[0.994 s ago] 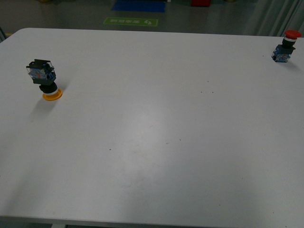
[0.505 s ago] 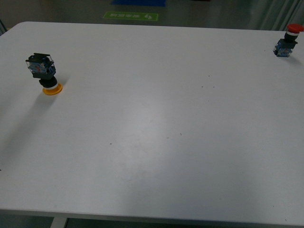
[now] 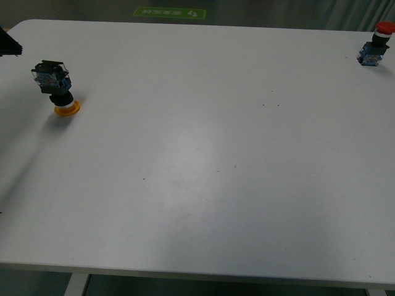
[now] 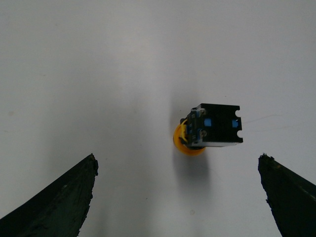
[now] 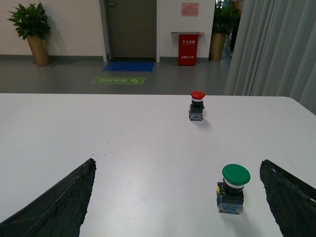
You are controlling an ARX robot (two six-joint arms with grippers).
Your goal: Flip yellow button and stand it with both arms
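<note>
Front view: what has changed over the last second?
A dark tip of the left arm has entered at the left edge, beyond the yellow button. The whole scene slid up the frame: the camera shifted. The yellow button stays cap-down, untouched; the red button stays upright.

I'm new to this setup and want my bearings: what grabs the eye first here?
A yellow button stands upside down on its cap near the left edge of the white table, with the open left end effector facing it. A red button sits upright at the far right corner, and a green button shows only in the right wrist view.
</note>
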